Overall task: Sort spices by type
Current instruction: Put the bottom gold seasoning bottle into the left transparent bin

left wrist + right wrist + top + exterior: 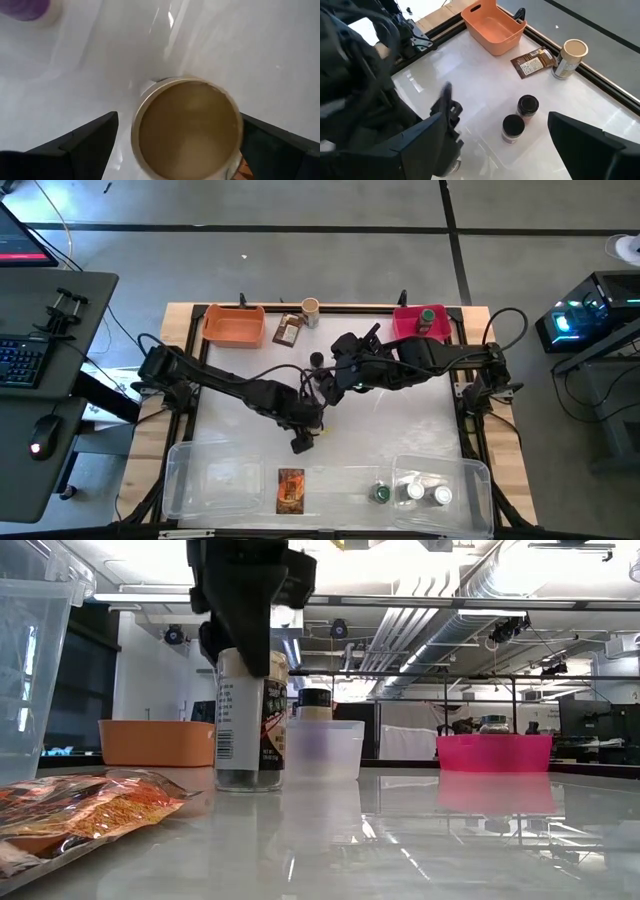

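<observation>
A spice jar with a tan cap (187,130) and a printed label (250,720) stands upright on the white table. My left gripper (303,438) hangs over it, pointing steeply down and open. One finger (90,142) stands on each side of the cap, and I see no touch. My right gripper (327,385) hovers higher toward the table's middle, open and empty (495,122). Two dark-capped jars (527,106) (512,127) stand below it. A brown packet (288,330) and a tan-capped jar (311,307) lie at the far edge. An orange packet (290,490) lies near the front.
The orange bin (233,325) sits at the far left. The pink bin (412,330) at the far right holds a green-capped jar (428,315). Two clear tubs line the front; the right one (470,475) holds two jars (412,493). A translucent cup (325,748) stands beside the labelled jar.
</observation>
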Controlling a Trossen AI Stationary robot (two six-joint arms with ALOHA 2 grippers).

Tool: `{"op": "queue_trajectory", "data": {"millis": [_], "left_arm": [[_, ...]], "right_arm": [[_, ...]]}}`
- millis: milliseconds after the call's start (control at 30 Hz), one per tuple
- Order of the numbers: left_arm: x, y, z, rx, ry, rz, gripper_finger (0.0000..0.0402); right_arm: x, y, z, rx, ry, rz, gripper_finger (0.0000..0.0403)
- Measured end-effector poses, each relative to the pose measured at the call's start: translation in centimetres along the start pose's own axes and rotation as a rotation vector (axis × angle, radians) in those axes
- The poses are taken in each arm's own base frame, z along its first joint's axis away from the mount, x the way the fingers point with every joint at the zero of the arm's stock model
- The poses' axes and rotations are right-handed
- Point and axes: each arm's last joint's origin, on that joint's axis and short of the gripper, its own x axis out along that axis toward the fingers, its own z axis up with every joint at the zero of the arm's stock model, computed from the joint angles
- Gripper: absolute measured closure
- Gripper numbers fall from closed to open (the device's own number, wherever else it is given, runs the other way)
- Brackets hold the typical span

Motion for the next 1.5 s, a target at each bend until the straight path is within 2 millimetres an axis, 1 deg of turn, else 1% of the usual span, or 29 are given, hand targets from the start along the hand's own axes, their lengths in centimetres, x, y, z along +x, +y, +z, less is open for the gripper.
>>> {"op": "queue_trajectory", "data": {"millis": [133, 267, 367, 433, 500, 633, 667, 833, 933, 1000, 1033, 1133, 1233, 1367, 1433, 1500], "left_arm": [[0.8, -0.1, 0.1, 0.0, 0.012, 0.005, 0.0029], [0.9, -0.2, 0.3, 0.023, -0.015, -0.003, 0.003], [1.1, -0.2, 0.2, 0.027, -0.001, 0.005, 0.0037], [1.2, -0.1, 0.1, 0.04, 0.016, 0.011, 0.0051], [1.3, -0.1, 0.0, 0.046, 0.031, 0.015, 0.0074], [1.3, 0.0, -0.3, 0.058, 0.049, 0.031, 0.0147], [1.2, -0.1, -0.2, 0.057, 0.043, 0.028, 0.0159], [1.1, 0.1, -0.1, 0.075, 0.046, 0.025, 0.016], [0.5, 0.5, -0.6, 0.108, 0.088, 0.047, 0.016], [-0.8, 1.0, -1.3, 0.128, 0.127, 0.071, 0.016], [-1.8, 1.3, -1.7, 0.135, 0.134, 0.081, 0.016], [-5.7, 1.9, -3.4, 0.157, 0.121, 0.14, 0.016], [-10.1, 2.1, -5.7, 0.133, 0.043, 0.14, 0.016], [-15.9, 3.1, -9.1, 0.017, -0.121, 0.074, 0.016], [-18.1, 3.9, -10.8, -0.044, -0.187, 0.029, 0.016], [-19.9, 4.7, -12.3, -0.079, -0.22, -0.026, 0.016]], "right_arm": [[0.0, 0.1, 0.1, 0.005, -0.005, 0.007, 0.0057], [0.0, 0.1, 0.0, 0.004, -0.004, 0.008, 0.0057], [0.0, 0.1, 0.0, 0.003, -0.003, 0.008, 0.0057], [0.0, 0.1, 0.0, -0.003, -0.003, 0.007, 0.0057], [0.0, 0.1, 0.0, -0.007, -0.002, 0.007, 0.0057], [0.0, 0.1, 0.0, -0.009, -0.001, 0.005, 0.0057], [0.0, 0.1, 0.0, -0.009, 0.0, 0.005, 0.0057], [0.0, 0.0, 0.0, -0.01, 0.0, 0.004, 0.0057], [0.0, 0.0, 0.0, -0.011, -0.003, -0.001, 0.0057], [0.0, 0.1, 0.0, -0.018, -0.004, 0.0, 0.0057], [-0.1, 0.1, -0.1, -0.02, -0.003, 0.001, 0.0057], [-0.1, 0.1, -0.3, -0.032, 0.006, -0.007, 0.0057], [-0.1, 0.0, -0.3, -0.038, 0.001, -0.025, 0.0057], [-0.1, 0.0, -0.3, -0.038, -0.001, -0.029, 0.0057], [-0.1, -0.1, -0.2, -0.042, -0.002, -0.032, 0.0057], [0.0, -0.1, -0.2, -0.042, -0.003, -0.032, 0.0057]]}}
